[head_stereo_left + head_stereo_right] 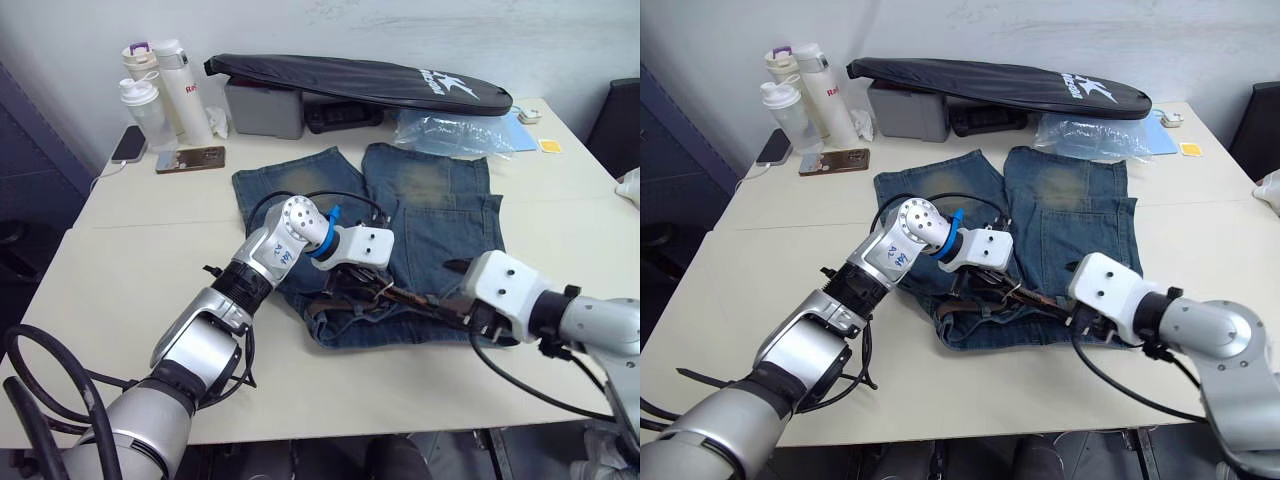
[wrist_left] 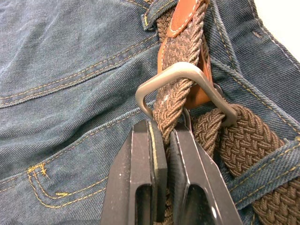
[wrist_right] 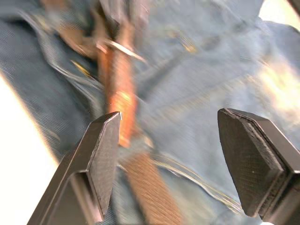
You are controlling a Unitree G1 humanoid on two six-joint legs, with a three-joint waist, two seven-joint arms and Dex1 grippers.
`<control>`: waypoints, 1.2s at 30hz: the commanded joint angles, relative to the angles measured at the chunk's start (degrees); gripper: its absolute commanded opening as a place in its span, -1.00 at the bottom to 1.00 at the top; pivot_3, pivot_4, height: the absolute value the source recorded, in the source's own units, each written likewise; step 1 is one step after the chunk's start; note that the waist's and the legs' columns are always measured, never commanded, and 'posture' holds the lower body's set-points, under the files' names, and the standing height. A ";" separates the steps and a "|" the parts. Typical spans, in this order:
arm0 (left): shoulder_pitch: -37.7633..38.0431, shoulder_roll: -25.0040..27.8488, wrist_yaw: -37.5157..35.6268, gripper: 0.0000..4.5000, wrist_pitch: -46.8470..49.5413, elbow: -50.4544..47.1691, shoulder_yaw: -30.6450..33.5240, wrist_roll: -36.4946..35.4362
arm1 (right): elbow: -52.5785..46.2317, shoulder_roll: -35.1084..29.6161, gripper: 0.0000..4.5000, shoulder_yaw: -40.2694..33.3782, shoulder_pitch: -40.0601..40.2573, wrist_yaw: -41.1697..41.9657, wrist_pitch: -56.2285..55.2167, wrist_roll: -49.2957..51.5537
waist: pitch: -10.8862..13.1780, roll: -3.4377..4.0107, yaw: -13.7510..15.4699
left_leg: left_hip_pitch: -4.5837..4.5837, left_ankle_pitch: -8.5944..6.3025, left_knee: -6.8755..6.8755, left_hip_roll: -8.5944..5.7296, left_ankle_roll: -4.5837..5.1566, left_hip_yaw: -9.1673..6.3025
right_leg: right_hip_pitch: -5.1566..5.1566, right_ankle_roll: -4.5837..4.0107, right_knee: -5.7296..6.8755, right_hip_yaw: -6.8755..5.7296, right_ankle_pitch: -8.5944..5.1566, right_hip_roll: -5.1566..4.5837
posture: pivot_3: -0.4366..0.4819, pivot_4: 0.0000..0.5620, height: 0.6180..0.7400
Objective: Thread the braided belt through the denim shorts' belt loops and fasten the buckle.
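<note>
1. The left gripper [image 2: 160,140] had its jaws closed on the belt [image 2: 174,101] just below the buckle [image 2: 183,77], at the waistband of the shorts [image 1: 420,215] on the tabletop [image 1: 130,270].
2. The belt looked limp and grippy; best pinched flat near the buckle.
3. The right gripper [image 3: 171,154] hovered beside the waistband, jaws partly open and empty.

1. The denim shorts [image 1: 420,215] are faded blue with yellowish worn patches on both legs and yellow stitching.
2. The braided belt [image 2: 176,98] is dark brown in a woven plait, with a reddish-brown leather tip.
3. The buckle [image 2: 180,72] is dull silver.
4. The long bag [image 1: 360,80] is black with white lettering.
5. The table [image 1: 130,290] is pale cream.
6. The left gripper [image 2: 161,154] has black fingers.
</note>
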 commanded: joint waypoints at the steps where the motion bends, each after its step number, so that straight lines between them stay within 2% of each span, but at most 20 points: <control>1: -0.31 -0.38 0.02 -1.00 0.42 -2.68 0.19 -0.99 | -0.41 0.32 0.55 0.85 0.12 -1.15 -2.36 0.49 | 0.00 0.00 0.01 | 0.00 0.00 0.00 0.00 0.00 0.00 | 0.00 0.00 0.00 0.00 0.00 0.00 | -0.05 -0.47 -0.56; 5: 0.30 -0.31 -0.22 -1.00 1.77 -3.81 0.03 -1.06 | -2.26 2.64 0.55 0.33 -0.56 -1.31 0.45 4.86 | 0.00 0.00 0.02 | 0.00 0.00 0.03 0.00 0.00 -0.01 | 0.01 0.00 0.00 0.00 0.00 0.00 | -0.05 -0.47 -0.56; 9: 1.05 -0.17 -0.56 -1.00 2.83 -5.23 -0.32 -1.05 | -2.69 1.48 0.55 0.59 -0.58 -0.86 2.34 6.76 | 0.00 0.00 0.04 | 0.00 0.00 0.03 0.00 0.00 -0.02 | 0.01 0.00 0.00 0.00 0.00 0.00 | -0.05 -0.47 -0.56; 12: 1.07 -0.13 -0.58 -1.00 3.21 -5.61 -0.41 -1.06 | -2.46 -0.01 0.55 1.88 0.15 -1.13 2.79 6.42 | 0.00 0.01 0.10 | -0.01 0.00 0.03 0.00 0.00 -0.02 | 0.02 0.00 -0.02 0.00 0.00 0.00 | -0.05 -0.47 -0.56; 24: 1.02 0.28 -0.59 -1.00 4.49 -6.69 -0.23 -1.38 | -0.01 0.84 0.55 7.62 -0.58 -5.80 2.31 5.31 | 0.00 0.01 0.04 | -0.01 0.00 0.03 0.00 0.00 -0.01 | 0.02 0.00 -0.06 0.00 0.00 0.00 | -0.05 -0.47 -0.56; 36: 1.00 0.41 -0.52 -1.00 4.34 -6.58 -0.36 -1.32 | 3.94 1.96 0.55 4.23 -2.12 -8.47 1.57 6.63 | 0.00 0.01 0.02 | -0.01 0.00 0.02 0.00 0.00 -0.01 | 0.02 0.00 -0.04 -0.01 0.00 0.00 | -0.05 -0.47 -0.56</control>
